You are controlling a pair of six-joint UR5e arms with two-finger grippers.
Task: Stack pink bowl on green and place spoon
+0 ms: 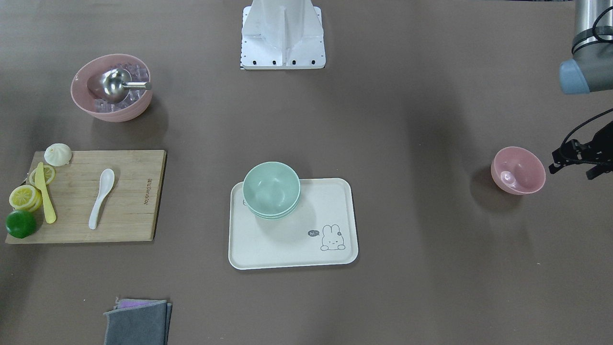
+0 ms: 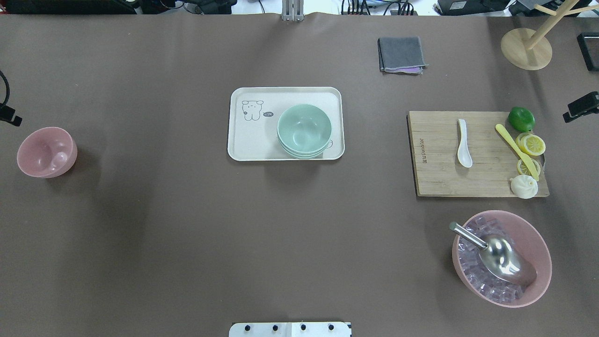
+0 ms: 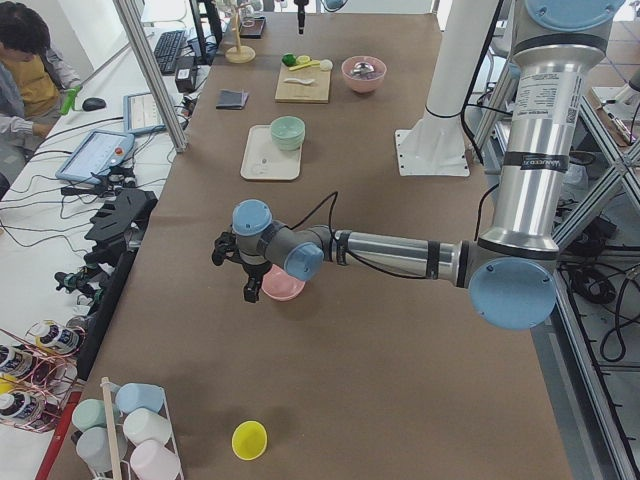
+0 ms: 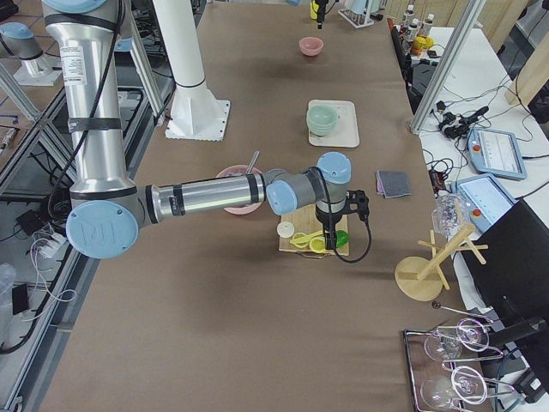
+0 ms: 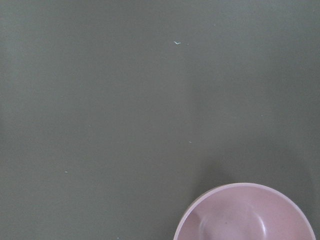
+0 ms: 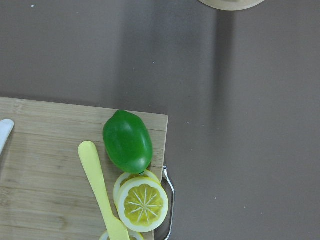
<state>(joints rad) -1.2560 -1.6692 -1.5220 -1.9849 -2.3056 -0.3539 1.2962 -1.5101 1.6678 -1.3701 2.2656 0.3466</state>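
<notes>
The small pink bowl (image 1: 519, 170) stands upright on the table at my far left; it also shows in the overhead view (image 2: 47, 152) and at the bottom of the left wrist view (image 5: 245, 215). My left gripper (image 1: 572, 171) hangs just beside it, open and empty. The mint-green bowl (image 1: 271, 189) sits on a cream tray (image 1: 287, 249) at mid-table (image 2: 304, 130). The white spoon (image 1: 101, 196) lies on a wooden cutting board (image 1: 129, 191) on my right (image 2: 463, 142). My right gripper (image 2: 580, 107) hovers past the board's outer end; its jaws are mostly cut off.
On the board lie a lime (image 6: 127, 141), lemon slices (image 2: 532, 144), a yellow knife (image 2: 517, 150) and a white bun (image 2: 523, 186). A larger pink bowl (image 2: 538, 243) holds ice cubes and a steel scoop. A grey cloth (image 2: 401, 54) and a wooden stand (image 2: 526, 47) sit at the far edge.
</notes>
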